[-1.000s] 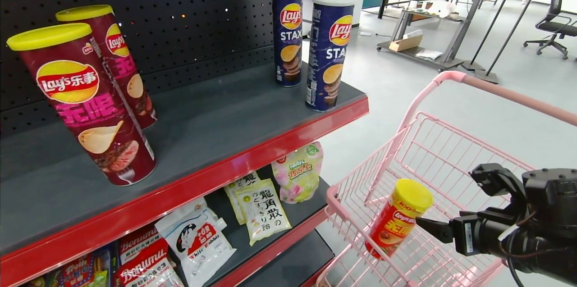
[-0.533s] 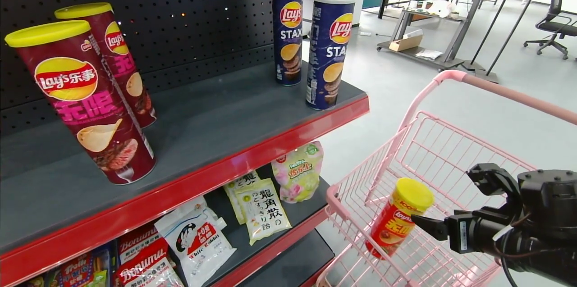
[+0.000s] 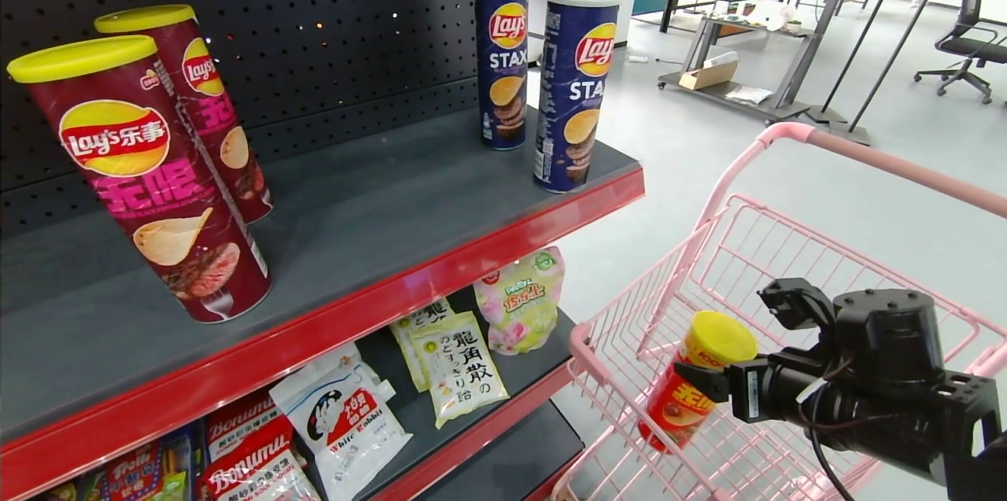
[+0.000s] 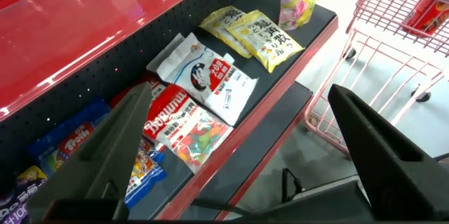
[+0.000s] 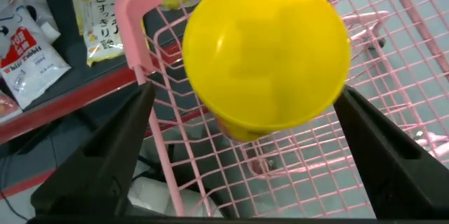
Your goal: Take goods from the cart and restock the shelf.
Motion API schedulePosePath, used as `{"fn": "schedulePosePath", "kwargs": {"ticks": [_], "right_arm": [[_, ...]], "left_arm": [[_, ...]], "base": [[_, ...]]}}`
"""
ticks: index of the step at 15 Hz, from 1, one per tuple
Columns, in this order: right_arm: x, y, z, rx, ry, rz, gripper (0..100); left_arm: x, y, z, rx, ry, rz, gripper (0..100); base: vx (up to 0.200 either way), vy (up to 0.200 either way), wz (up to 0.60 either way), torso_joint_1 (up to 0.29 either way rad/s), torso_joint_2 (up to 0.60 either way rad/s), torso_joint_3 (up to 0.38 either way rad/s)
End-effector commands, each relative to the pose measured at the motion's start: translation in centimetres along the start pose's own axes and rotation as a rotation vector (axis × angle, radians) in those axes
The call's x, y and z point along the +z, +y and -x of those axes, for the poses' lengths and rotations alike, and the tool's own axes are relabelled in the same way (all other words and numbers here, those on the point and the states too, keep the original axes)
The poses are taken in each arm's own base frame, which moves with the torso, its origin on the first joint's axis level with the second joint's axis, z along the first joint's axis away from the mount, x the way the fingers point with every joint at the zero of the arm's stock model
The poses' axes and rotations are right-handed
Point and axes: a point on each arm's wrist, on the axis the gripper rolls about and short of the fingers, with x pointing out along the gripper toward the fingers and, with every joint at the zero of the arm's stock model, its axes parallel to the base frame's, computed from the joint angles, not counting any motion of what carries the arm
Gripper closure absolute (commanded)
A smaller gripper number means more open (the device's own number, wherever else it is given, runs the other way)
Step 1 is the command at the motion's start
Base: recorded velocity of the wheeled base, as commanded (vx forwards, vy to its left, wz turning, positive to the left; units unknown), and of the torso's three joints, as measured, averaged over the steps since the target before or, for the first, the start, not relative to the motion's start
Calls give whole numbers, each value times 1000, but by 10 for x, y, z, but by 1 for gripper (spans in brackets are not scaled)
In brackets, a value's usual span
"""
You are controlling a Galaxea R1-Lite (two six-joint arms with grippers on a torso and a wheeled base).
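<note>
Jaws of your right gripper [image 5: 245, 94] stand spread, the yellow-lidded red cardboard crisp tube [image 3: 673, 410] centred between them: likely light, slick, crushable, so pinch gently below its lid.

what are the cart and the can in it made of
The cart looks like thin metal wire with a glossy pink coating: welded grid, even colour. The can is probably a cardboard tube under glossy print; its lid looks like smooth yellow plastic.
</note>
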Motion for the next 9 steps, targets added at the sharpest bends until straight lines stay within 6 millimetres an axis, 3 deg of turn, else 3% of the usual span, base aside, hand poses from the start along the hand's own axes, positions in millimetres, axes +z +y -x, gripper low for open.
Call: {"fn": "schedulePosePath", "kwargs": {"ticks": [1, 9], "right_arm": [[-3, 2, -12, 0, 31, -5, 0], [-11, 0, -37, -17, 24, -12, 0]], "left_arm": [[0, 0, 0, 0, 5, 0, 0], [1, 0, -1, 0, 11, 1, 0]], "base": [[0, 0, 0, 0, 0, 0], [0, 0, 0, 0, 0, 0]]}}
